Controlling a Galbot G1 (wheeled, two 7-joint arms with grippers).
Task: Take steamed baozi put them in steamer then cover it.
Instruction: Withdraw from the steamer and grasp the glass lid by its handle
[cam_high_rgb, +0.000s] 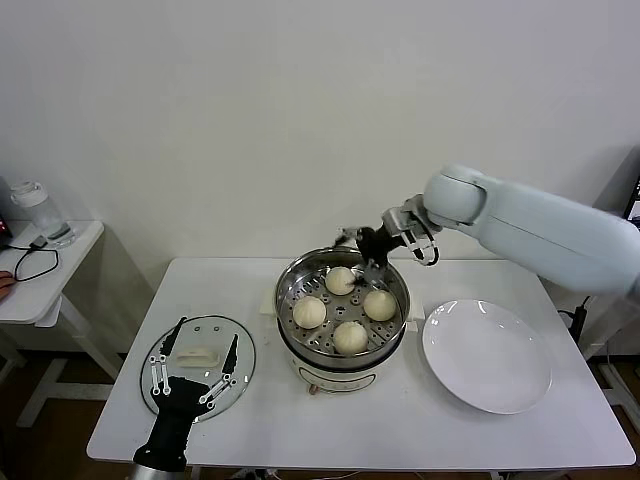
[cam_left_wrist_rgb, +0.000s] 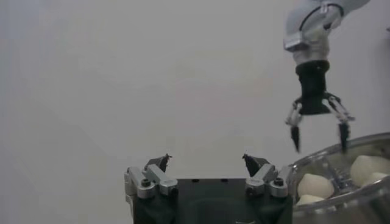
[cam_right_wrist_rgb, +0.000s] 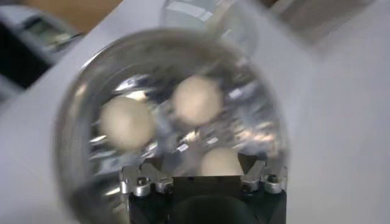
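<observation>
- While four steamed baozi (cam_high_rgb: 341, 281) sit on the perforated floor of the steamer (cam_high_rgb: 290, 290), my right gripper (cam_high_rgb: 357, 240) hangs just above the steamer's far rim, its fingers spread apart and holding nothing.
- The buns lie in a loose ring: one toward the far rim under my right claw, one toward the left, one toward the right, one toward the near rim; neighbours are close or touching, I cannot tell which.
- The steamer is a shiny steel basket on a white pot base, standing about midway across the white table (cam_high_rgb: 440, 430), a little toward its far edge.
- From my right wrist I look down into the basket past my own spread fingers and see three of the buns.
- My left gripper (cam_high_rgb: 195, 375) is high at the table's near left corner, fingers apart and empty, poised over the cover (cam_high_rgb: 240, 350).
- The cover, a clear glass lid with a metal rim and a white oblong handle (cam_high_rgb: 197, 356), lies flat on the table near the left edge, well apart from the steamer.
- A flat white plate (cam_high_rgb: 487, 355) rests on the table just right of the steamer.
- My left wrist sees the right claw open above the steamer's rim, with buns inside.
</observation>
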